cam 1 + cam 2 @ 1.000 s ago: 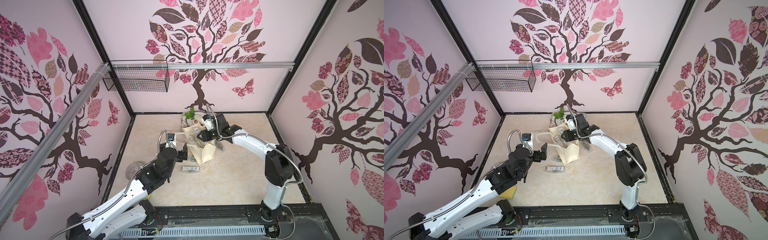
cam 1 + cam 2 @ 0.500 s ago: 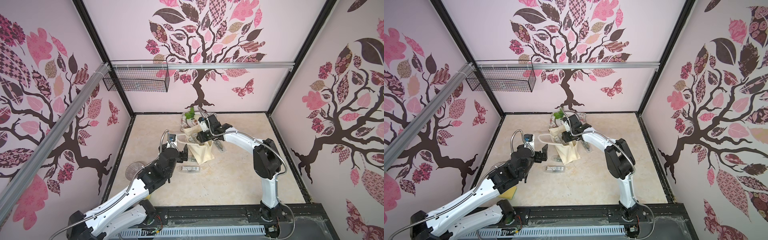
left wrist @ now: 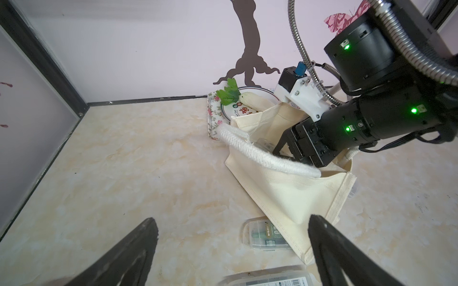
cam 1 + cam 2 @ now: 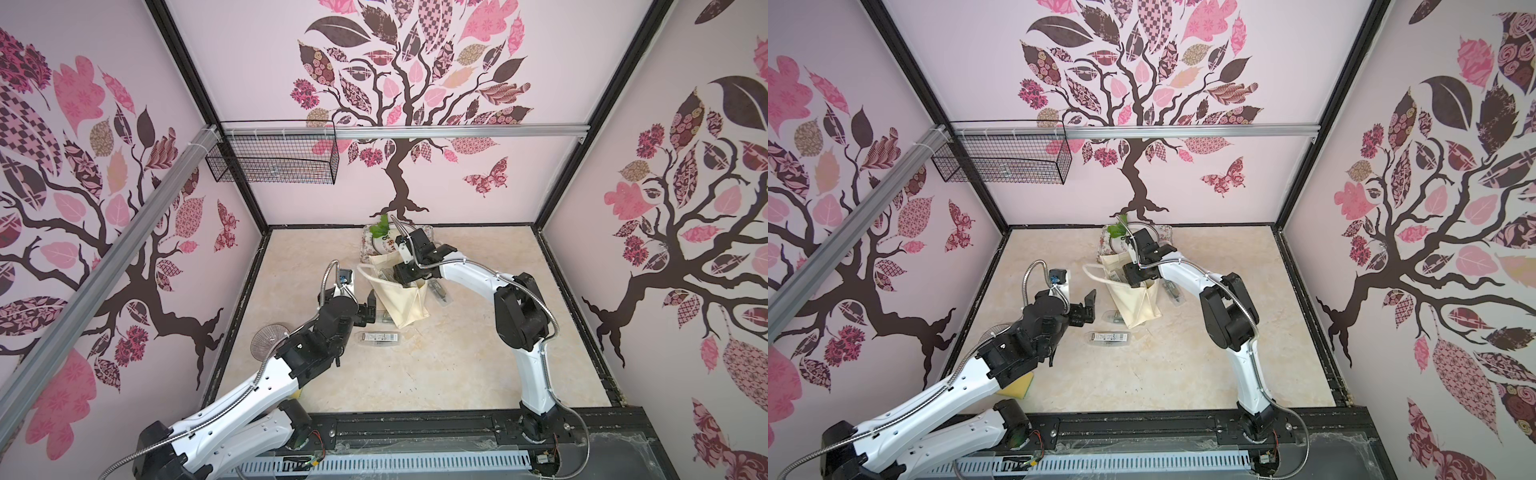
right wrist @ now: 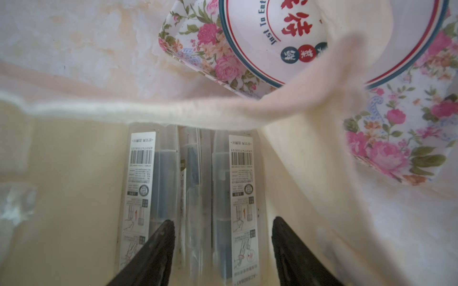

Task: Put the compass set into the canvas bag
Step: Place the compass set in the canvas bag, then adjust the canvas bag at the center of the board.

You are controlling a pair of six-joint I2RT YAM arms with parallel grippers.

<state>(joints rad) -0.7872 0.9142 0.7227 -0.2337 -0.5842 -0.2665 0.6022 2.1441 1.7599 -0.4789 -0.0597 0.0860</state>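
The cream canvas bag (image 4: 405,305) (image 4: 1138,303) stands open in the middle of the table. My right gripper (image 4: 401,276) (image 4: 1133,276) reaches down into its mouth. In the right wrist view its jaws (image 5: 223,221) are open, with a gap on both sides. At least three clear compass set cases (image 5: 141,185) (image 5: 241,185) lie side by side inside the bag below them. My left gripper (image 4: 368,309) (image 3: 231,219) is wide open and empty, just left of the bag (image 3: 292,195). Another compass set (image 3: 265,235) lies partly under the bag's corner.
More clear cases lie on the table in front of the bag (image 4: 378,337) and to its right (image 4: 439,292). A floral tray (image 4: 370,245) holding a plate and a toy radish sits behind the bag. A clear round dish (image 4: 268,345) and a yellow sponge (image 4: 1017,384) lie under my left arm.
My right gripper has moved slightly left and deeper into the bag's mouth, and its jaws have spread apart. The left arm has barely moved.
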